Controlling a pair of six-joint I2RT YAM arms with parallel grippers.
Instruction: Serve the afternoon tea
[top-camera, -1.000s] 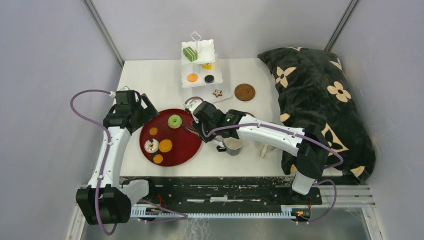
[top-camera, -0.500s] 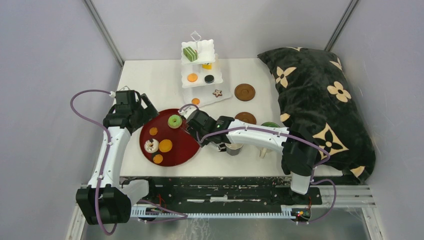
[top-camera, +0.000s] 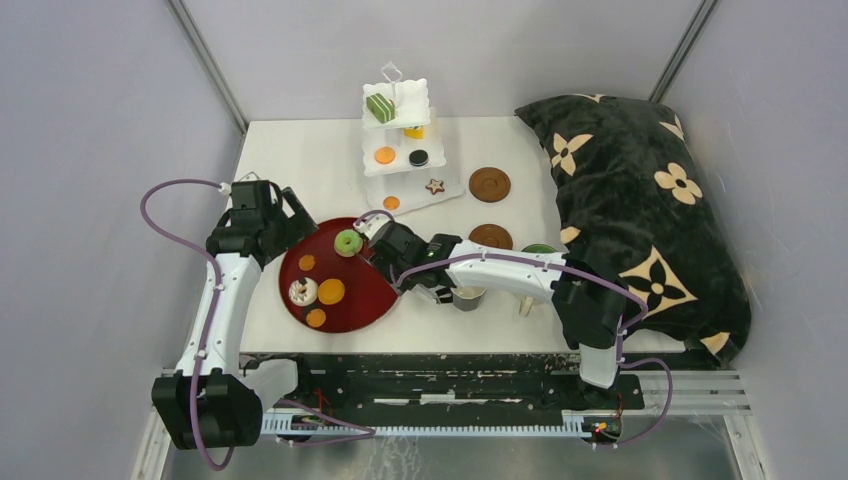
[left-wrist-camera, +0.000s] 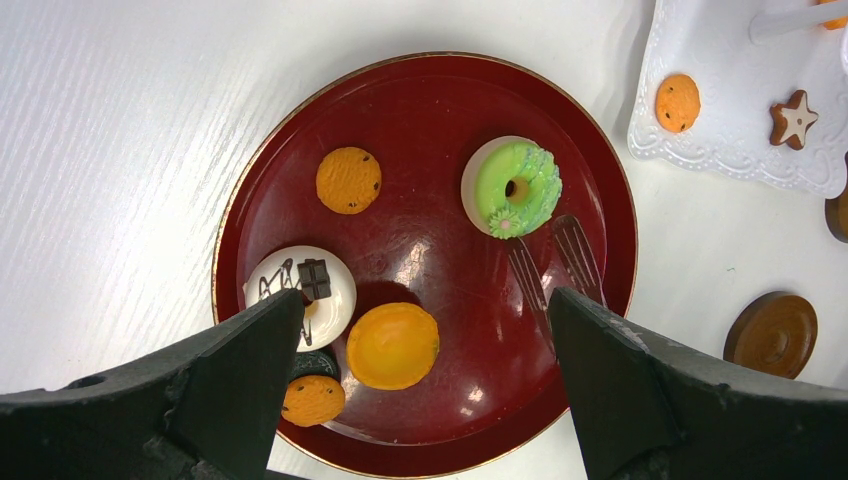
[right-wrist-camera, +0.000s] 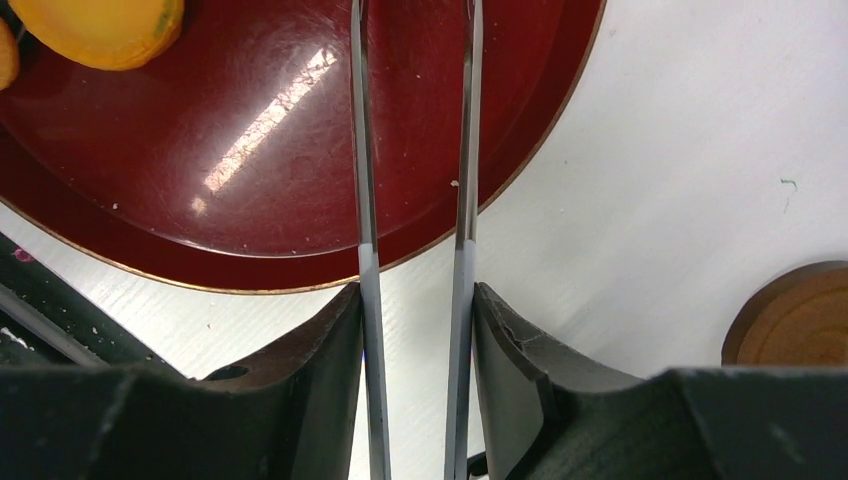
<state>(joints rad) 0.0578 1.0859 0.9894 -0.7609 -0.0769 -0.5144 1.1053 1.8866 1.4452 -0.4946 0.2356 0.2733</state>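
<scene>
The white three-tier stand (top-camera: 398, 130) at the back carries a green striped cake (top-camera: 379, 107), orange discs (top-camera: 385, 156) and a star cookie (top-camera: 435, 186). A green donut (left-wrist-camera: 512, 185), an orange tart (left-wrist-camera: 393, 345) and orange cookies (left-wrist-camera: 348, 180) lie on the dark red tray (left-wrist-camera: 440, 110). My right gripper (right-wrist-camera: 417, 300) is shut on the metal tongs (right-wrist-camera: 362, 150). Their spread tips (left-wrist-camera: 555, 265) hover over the tray just right of the donut, holding nothing. My left gripper (left-wrist-camera: 425, 300) stands open above the tray's far left edge. Two brown coasters (top-camera: 489, 184) (top-camera: 491, 236) lie right of the stand.
A grey mug (top-camera: 466, 295) stands under my right forearm and a second mug (top-camera: 540, 250) stands beside the dark flowered pillow (top-camera: 640, 200) filling the table's right side. A white iced donut (left-wrist-camera: 300, 290) sits on the tray's left.
My right arm has lowered a little over the tray, and the tong arms have spread. An orange disc still lies on the bottom tier. The left arm is still.
</scene>
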